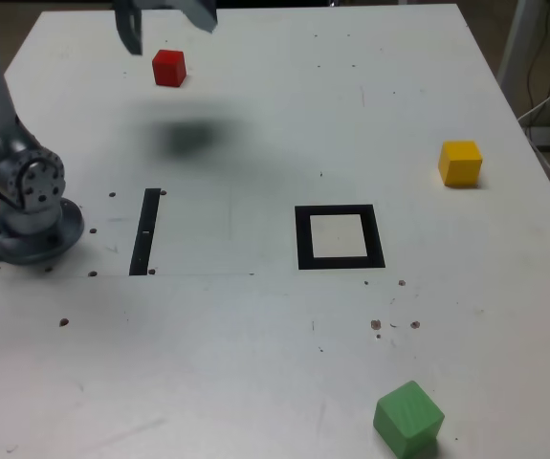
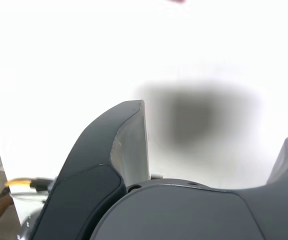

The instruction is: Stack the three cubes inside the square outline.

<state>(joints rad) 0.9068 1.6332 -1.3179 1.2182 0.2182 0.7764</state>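
Left to right in the exterior view: the gripper [image 1: 165, 21] hangs above the far table edge, jaws spread wide and holding nothing, its shadow on the table [image 1: 255, 344]. Just beside it is the red cube [image 1: 169, 68]. Mid-table, the square outline [image 1: 340, 237] is bare — nothing stacked yet. The green cube [image 1: 408, 418] is near the front edge, the yellow cube [image 1: 460, 163] toward the right edge; all lie well apart. The cubes look small, rigid and light, probably smooth-faced — best pinched across two opposite flat sides, centred, jaws square to the faces.
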